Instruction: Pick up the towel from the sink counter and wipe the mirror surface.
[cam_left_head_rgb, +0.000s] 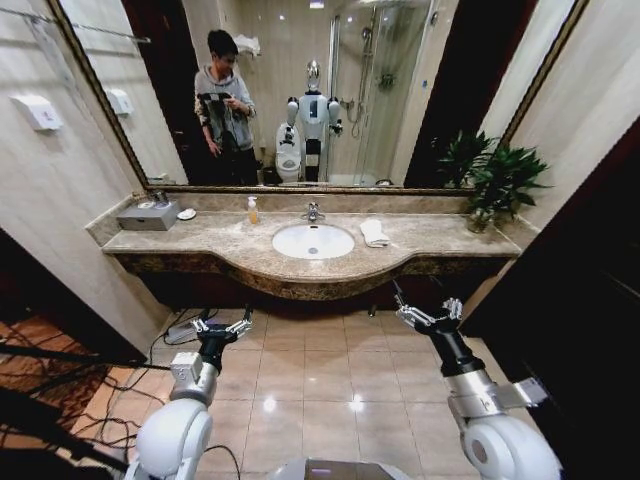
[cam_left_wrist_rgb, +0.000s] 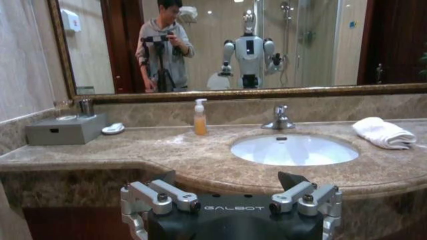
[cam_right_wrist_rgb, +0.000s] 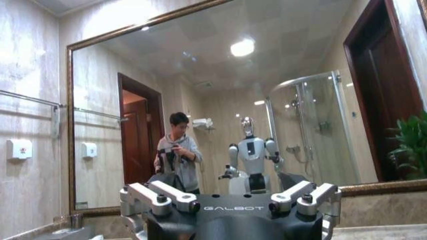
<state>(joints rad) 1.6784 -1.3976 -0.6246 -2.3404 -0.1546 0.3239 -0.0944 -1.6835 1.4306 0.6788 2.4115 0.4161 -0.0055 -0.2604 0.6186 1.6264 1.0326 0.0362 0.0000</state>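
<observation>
Lying on the sink counter (cam_left_head_rgb: 420, 238), the towel (cam_left_head_rgb: 374, 233) sits well beyond both wide, empty pincers.

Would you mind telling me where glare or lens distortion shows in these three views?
Head view: wide-angle bending bows the mirror frame and sink counter; light spots glint on the floor tiles. Right wrist view: a ceiling light glares in the mirror. Left wrist view: the towel appears evenly lit.

Beige stone-look tiles (cam_left_head_rgb: 40, 190) lined the walls, and glossy tan floor tiles (cam_left_head_rgb: 310, 380) caught a spot of ceiling light. A leafy potted plant (cam_left_head_rgb: 495, 185) stood in the right corner; black cables (cam_left_head_rgb: 90, 395) trailed across the floor at left.
</observation>
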